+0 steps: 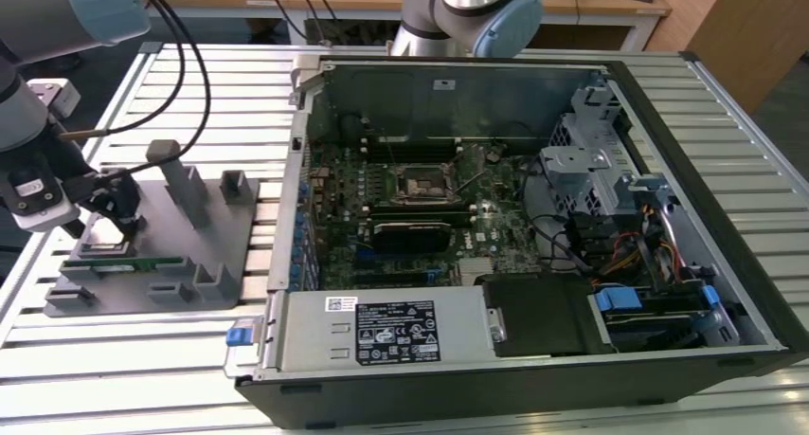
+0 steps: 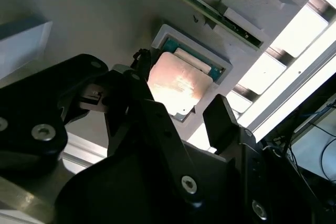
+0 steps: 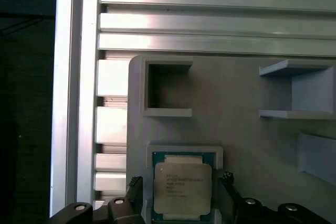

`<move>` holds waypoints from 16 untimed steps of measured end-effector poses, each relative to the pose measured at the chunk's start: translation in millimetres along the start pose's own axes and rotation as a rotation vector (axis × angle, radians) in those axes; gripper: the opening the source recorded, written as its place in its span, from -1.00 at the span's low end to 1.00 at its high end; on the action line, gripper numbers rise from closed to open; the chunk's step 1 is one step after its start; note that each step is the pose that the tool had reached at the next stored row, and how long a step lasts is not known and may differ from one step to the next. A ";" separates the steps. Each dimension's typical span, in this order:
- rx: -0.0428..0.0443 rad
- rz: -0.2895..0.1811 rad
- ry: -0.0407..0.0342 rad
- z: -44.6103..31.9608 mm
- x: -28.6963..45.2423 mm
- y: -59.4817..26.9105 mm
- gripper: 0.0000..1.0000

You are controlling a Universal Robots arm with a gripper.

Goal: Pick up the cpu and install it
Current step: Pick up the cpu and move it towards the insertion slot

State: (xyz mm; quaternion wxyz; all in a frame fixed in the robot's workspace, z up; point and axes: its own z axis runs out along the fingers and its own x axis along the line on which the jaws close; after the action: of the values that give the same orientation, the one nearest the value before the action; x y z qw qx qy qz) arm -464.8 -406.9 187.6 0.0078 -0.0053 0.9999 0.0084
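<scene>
**Item:** cpu [image 2: 178,85], a small flat square chip with a silver metal top plate and a thin green rim.
**Location:** it lies flat in a square, raised-rim pocket of the grey plastic holder block [image 1: 203,228]. The block sits at the exterior view's left. The cpu is seated in the pocket, not lifted.

**Item:** tool [image 3: 181,184], a black two-finger gripper on the grey and silver robot arm [image 1: 26,103].
**Condition:** open. In both wrist views one black finger [image 2: 220,119] stands on each side of the cpu, outside the pocket's rim, with a gap between finger and chip. The tool hangs low over the block and grips nothing.

**Item:** long narrow green memory stick [image 1: 120,262].
**Location:** in a slot of the same block, just beside the cpu's pocket on its near side.

**Item:** open black desktop computer case [image 1: 708,170].
**Location:** just beside the block, on the exterior view's right.
**Contents:** a green motherboard [image 1: 506,217] with a square black metal-framed socket [image 1: 422,184] near its middle, well apart from the cpu.

**Item:** ribbed aluminium table [image 1: 189,75]. It carries both the block and the case.
</scene>
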 end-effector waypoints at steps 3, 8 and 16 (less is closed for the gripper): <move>0.0000 0.000 0.0001 1.2 -0.6 0.2 0.34; 0.0001 0.000 0.0001 3.9 -0.8 0.4 0.34; 0.0000 0.000 -0.0001 4.0 -0.8 0.4 0.08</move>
State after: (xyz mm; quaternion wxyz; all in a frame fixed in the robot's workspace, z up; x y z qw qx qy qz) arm -463.9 -406.4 183.7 0.0078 -0.0053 0.9999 0.0084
